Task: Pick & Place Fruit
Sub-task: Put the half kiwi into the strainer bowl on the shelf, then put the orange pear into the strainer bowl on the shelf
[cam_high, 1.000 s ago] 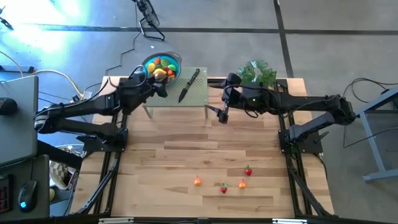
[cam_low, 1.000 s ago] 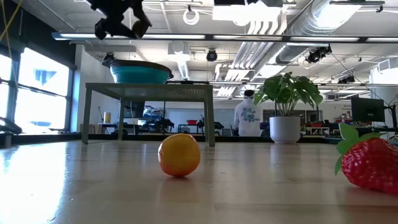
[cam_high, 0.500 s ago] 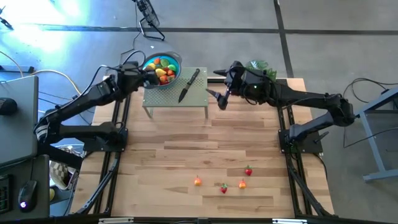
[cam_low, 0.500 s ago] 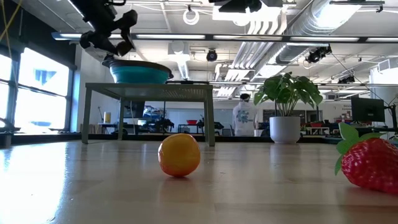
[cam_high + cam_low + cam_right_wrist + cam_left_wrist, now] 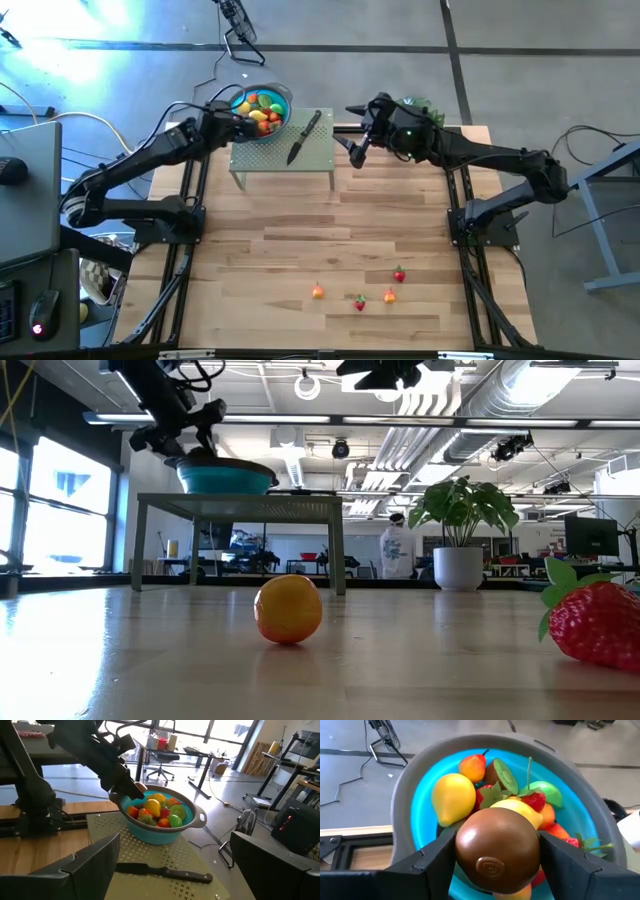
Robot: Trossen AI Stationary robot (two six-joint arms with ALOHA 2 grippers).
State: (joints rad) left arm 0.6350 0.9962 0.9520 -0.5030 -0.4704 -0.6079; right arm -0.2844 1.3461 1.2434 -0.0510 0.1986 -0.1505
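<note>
Wood-plank table (image 5: 300,250), open office behind it in the low view, with a person standing far back by the desks.

Left end effector (image 5: 243,116) sits over the near rim of the blue bowl (image 5: 275,100), clamped on a round brown fruit (image 5: 497,849). Left wrist view shows the brown piece filling the gap between both fingers (image 5: 432,857), directly above the bowl contents. Low view has the same end effector (image 5: 180,440) just above the bowl's edge (image 5: 227,476).

Bowl stands on a small perforated metal stand (image 5: 320,150) at the far side of the table. It holds a pile of toy fruit: yellow pear (image 5: 452,798), orange piece (image 5: 472,767), kiwi half (image 5: 500,772), green piece (image 5: 545,794), strawberries. Black-handled knife (image 5: 303,137) lies on the stand just beside the bowl, also seen in the right wrist view (image 5: 165,872).

Right end effector (image 5: 352,150) hangs off the stand's right edge, fingers spread wide, nothing between them. Potted plant (image 5: 418,108) is behind that arm, at the table's far right.

Four loose fruit pieces are left on the near half of the table, well apart from the bowl: orange (image 5: 318,291), strawberry (image 5: 399,275), another red one (image 5: 359,303), small orange-red one (image 5: 390,296). In the low view the orange (image 5: 288,609) and strawberry (image 5: 595,622) sit close to the camera.
</note>
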